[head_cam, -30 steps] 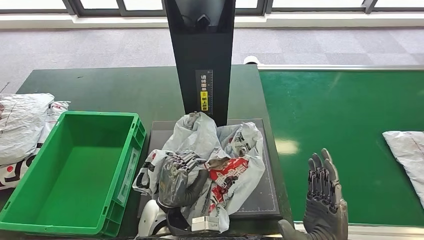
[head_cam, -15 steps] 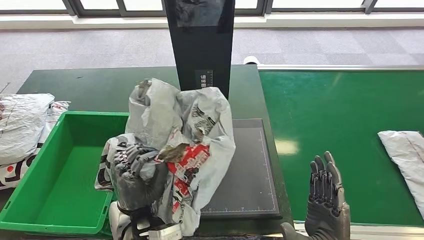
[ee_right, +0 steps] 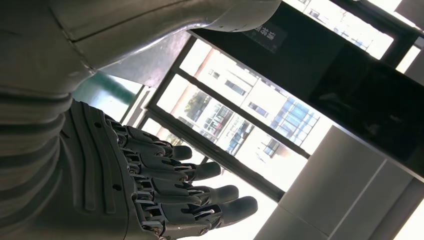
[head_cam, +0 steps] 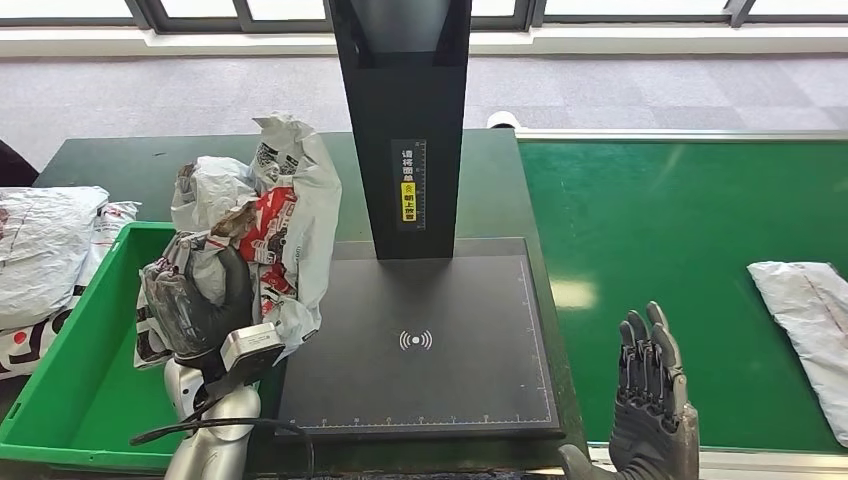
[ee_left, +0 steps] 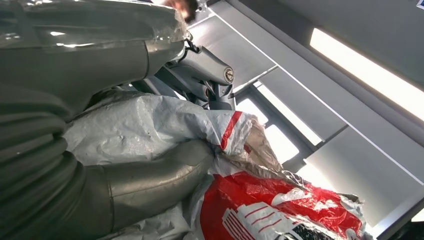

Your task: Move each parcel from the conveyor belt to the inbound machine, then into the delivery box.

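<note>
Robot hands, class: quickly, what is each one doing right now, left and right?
Left robot hand: closed around the crumpled grey and red parcel, holding it up over the green box.
Right robot hand: open, fingers extended, holding nothing.

A bench (head_cam: 200, 170) carries three things side by side. At its left sits the delivery box (head_cam: 60, 400). To the right of the box lies the inbound machine (head_cam: 430, 340), a flat pad with an upright post (head_cam: 400, 110) at its back edge. The conveyor belt (head_cam: 650, 220) runs along the bench's right side, with a parcel (head_cam: 805, 310) on its far right. Left of the box, more bags (head_cam: 40, 250) lie on the bench. The left hand (head_cam: 195, 310) holds a crumpled parcel (head_cam: 270, 220) above the box's right wall. The right hand (head_cam: 650, 400) hovers at the belt's near edge, fingers apart.
</note>
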